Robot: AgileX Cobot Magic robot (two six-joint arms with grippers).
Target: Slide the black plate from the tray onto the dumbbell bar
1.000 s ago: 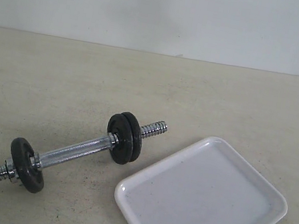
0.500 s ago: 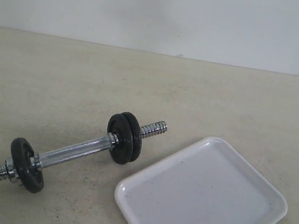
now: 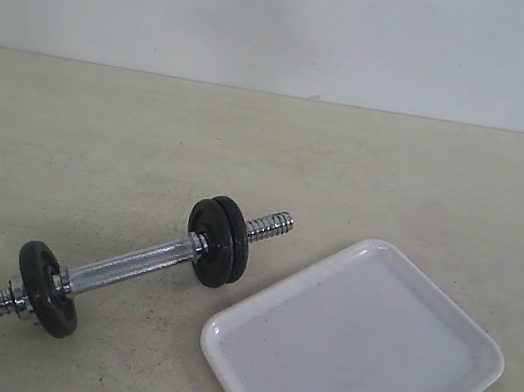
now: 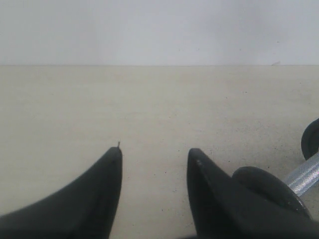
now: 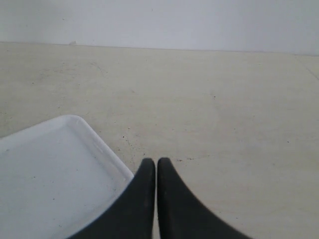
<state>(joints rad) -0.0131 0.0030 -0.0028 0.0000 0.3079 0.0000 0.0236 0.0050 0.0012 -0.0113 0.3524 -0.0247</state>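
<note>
The chrome dumbbell bar (image 3: 128, 264) lies on the table, slanting from near left to far right. Two black plates (image 3: 218, 241) sit side by side near its far threaded end. A third black plate (image 3: 48, 288) sits near the other end. The white tray (image 3: 356, 355) rests to the right of the bar and holds nothing. Neither gripper shows in the exterior view. My left gripper (image 4: 156, 151) is open over bare table, with a black plate (image 4: 269, 186) and the bar (image 4: 306, 177) just beside one finger. My right gripper (image 5: 156, 160) is shut and empty beside the tray (image 5: 45, 174).
The beige table (image 3: 101, 127) runs back to a pale wall (image 3: 293, 19). The tray's near corner runs out of the exterior view at the bottom.
</note>
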